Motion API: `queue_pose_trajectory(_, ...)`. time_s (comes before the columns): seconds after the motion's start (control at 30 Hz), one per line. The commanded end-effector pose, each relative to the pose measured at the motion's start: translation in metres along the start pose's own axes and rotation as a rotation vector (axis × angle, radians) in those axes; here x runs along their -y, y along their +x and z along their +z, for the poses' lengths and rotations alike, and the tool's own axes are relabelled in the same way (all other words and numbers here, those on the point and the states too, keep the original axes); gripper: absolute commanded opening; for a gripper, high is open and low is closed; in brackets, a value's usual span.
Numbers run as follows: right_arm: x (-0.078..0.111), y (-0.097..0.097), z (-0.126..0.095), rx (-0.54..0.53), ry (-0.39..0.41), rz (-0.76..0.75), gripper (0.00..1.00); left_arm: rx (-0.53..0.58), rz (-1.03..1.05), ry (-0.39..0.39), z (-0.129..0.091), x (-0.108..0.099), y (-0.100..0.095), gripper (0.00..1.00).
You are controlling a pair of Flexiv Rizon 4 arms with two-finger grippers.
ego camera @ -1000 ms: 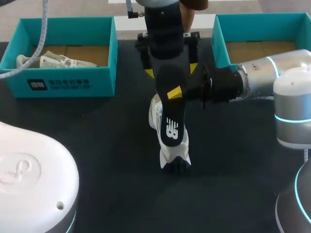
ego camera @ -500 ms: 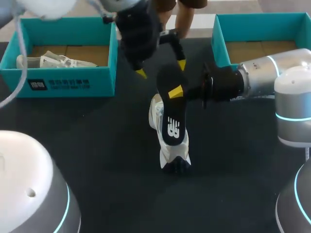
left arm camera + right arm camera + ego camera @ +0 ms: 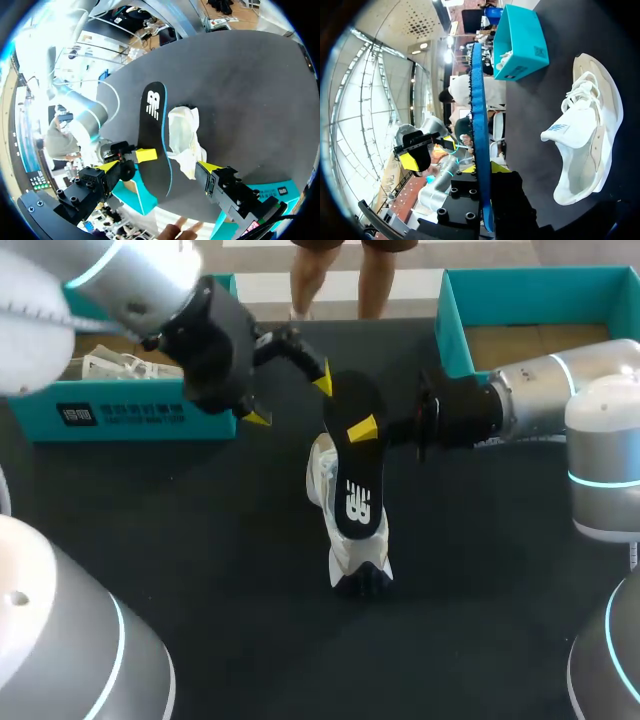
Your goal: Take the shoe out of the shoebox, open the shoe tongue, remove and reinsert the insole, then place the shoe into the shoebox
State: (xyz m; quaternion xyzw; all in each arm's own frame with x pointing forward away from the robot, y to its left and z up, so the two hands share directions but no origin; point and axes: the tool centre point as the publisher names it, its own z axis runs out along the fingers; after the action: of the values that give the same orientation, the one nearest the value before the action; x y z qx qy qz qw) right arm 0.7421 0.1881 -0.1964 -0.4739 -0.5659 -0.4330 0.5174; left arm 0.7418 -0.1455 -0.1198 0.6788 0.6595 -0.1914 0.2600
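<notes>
A black insole (image 3: 352, 472) with a white logo hangs above the table, and my right gripper (image 3: 364, 430) is shut on its upper half. In the right wrist view the insole (image 3: 478, 115) shows edge-on with a blue rim, pinched in the right gripper (image 3: 483, 171). Below it a white shoe (image 3: 347, 548) stands upright on the black table (image 3: 200, 540). My left gripper (image 3: 290, 402) is open and empty, up and to the left of the insole. In the left wrist view the insole (image 3: 153, 131) and shoe (image 3: 183, 140) lie ahead of the left gripper (image 3: 158, 167).
A teal shoebox (image 3: 140, 412) at the back left holds another white shoe (image 3: 118, 366). A second teal shoebox (image 3: 452, 335) stands at the back right, behind my right arm (image 3: 540, 395).
My left arm has swung from over the insole's top to the left, toward the left box, its fingers staying open. The right arm, insole and shoe have not moved.
</notes>
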Motion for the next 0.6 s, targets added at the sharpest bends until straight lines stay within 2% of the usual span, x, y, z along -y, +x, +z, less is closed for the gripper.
queue_pose_trajectory(0.03,0.0,0.0,0.0,0.003,0.003,0.001,0.0,0.406,0.003,-0.045,-0.001,0.007,0.02,1.0)
queue_pose_trajectory(0.47,0.005,-0.002,0.001,0.002,0.0,0.004,0.0,0.406,0.003,-0.045,-0.001,0.007,0.02,1.0)
queue_pose_trajectory(0.5,0.005,-0.002,0.002,0.002,-0.001,0.002,0.0,0.472,-0.05,-0.032,0.004,0.007,0.022,1.0)
queue_pose_trajectory(0.6,0.005,-0.001,0.002,0.001,-0.003,0.001,0.0,0.563,-0.082,-0.037,0.02,0.0,0.038,1.0)
